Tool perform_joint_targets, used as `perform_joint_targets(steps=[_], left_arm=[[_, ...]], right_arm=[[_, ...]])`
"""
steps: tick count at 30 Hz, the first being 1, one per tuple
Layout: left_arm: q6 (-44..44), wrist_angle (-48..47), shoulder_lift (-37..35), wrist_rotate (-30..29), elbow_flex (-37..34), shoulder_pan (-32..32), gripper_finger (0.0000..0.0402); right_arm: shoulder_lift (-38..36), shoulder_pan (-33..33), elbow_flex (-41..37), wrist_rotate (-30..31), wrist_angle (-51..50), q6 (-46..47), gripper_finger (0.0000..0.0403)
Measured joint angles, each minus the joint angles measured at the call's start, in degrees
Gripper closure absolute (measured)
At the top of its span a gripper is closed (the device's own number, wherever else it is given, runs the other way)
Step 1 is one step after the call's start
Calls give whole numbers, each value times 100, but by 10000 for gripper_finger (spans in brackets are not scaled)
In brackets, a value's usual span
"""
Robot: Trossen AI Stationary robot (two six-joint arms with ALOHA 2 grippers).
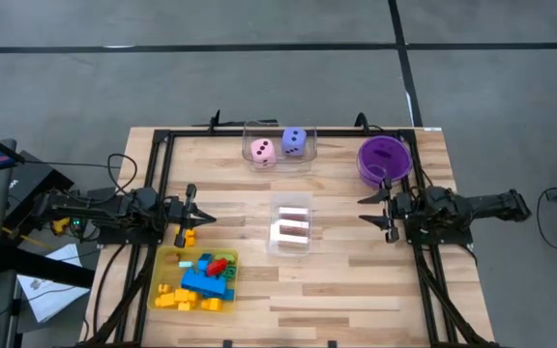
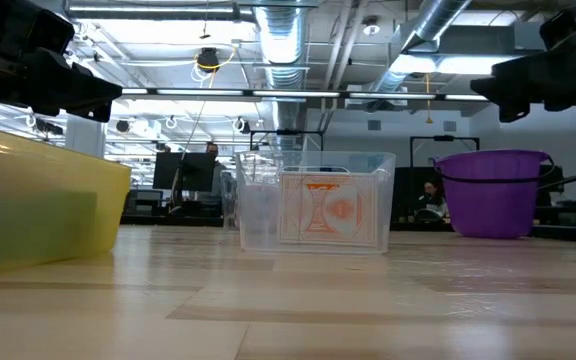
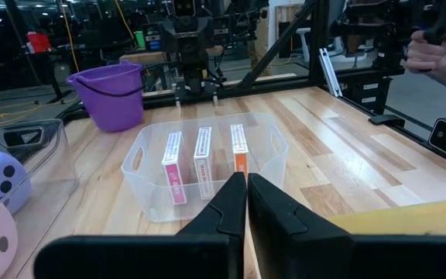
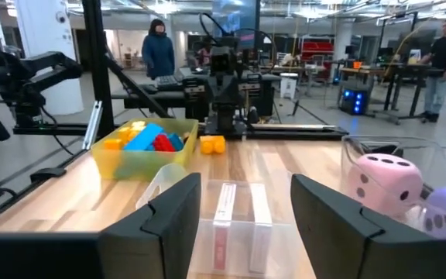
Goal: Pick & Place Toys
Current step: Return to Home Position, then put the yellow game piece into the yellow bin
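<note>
The left gripper (image 1: pixel 190 220), fingers pressed together, sits at the left of the high view just above the yellow tray (image 1: pixel 162 261), empty, with a small yellow brick (image 1: pixel 188 235) on the table below it. The right gripper (image 1: pixel 383 210), fingers spread and empty, waits at the right below the purple bowl (image 1: pixel 385 159).

To do this well, grip the brick and carry it over a container before letting go, and release low so it does not bounce.

The bricks (image 1: pixel 206 278) fill the tray, the cards (image 1: pixel 292 229) stand in the centre clear box (image 1: pixel 292 206), and the dice (image 1: pixel 278 146) sit top centre.
</note>
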Motion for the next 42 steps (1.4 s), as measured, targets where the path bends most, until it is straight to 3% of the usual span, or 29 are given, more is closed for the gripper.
perform_joint_targets(steps=[9, 20, 26, 29, 42], left_arm=[[1, 0, 0, 1, 0, 0, 389], [0, 0, 0, 0, 0, 0, 389], [0, 0, 0, 1, 0, 2, 389], [0, 0, 0, 0, 0, 0, 389], [1, 0, 0, 1, 0, 1, 389]], right_arm=[[0, -478, -2, -231, -13, 101, 217], [216, -523, -2, -219, -34, 942, 219], [216, -492, -4, -214, -29, 3051, 219], [216, -492, -4, -207, -29, 3587, 219], [216, -492, -4, -206, -10, 3711, 219]])
